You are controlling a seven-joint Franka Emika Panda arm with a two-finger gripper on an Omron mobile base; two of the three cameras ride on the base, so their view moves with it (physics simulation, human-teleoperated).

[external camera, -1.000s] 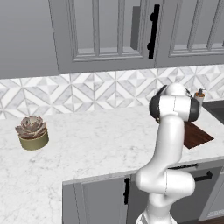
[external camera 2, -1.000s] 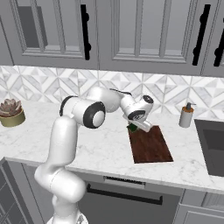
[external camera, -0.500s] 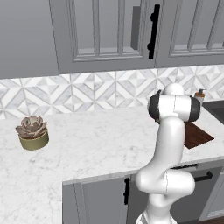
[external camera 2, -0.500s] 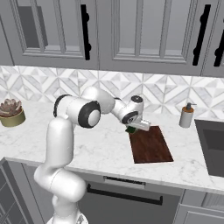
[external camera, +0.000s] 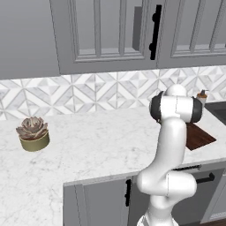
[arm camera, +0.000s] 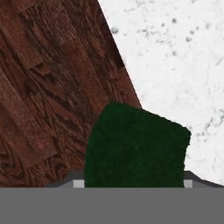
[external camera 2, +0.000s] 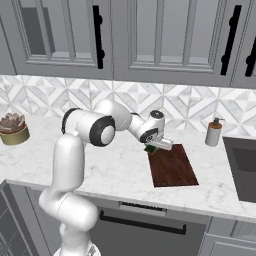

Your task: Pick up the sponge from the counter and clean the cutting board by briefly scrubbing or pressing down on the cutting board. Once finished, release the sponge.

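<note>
Dark green sponge sits clamped in the tool, its jaws closed on the block, at the far-left corner of the reddish-brown cutting board, over the board's edge where it meets the white marble bench. Farther right stands a soap bottle; far left, a potted plant.

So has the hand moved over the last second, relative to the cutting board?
Yes. In the right base view the hand, shut on the sponge, has come down and left to the cutting board's far left corner.
</note>
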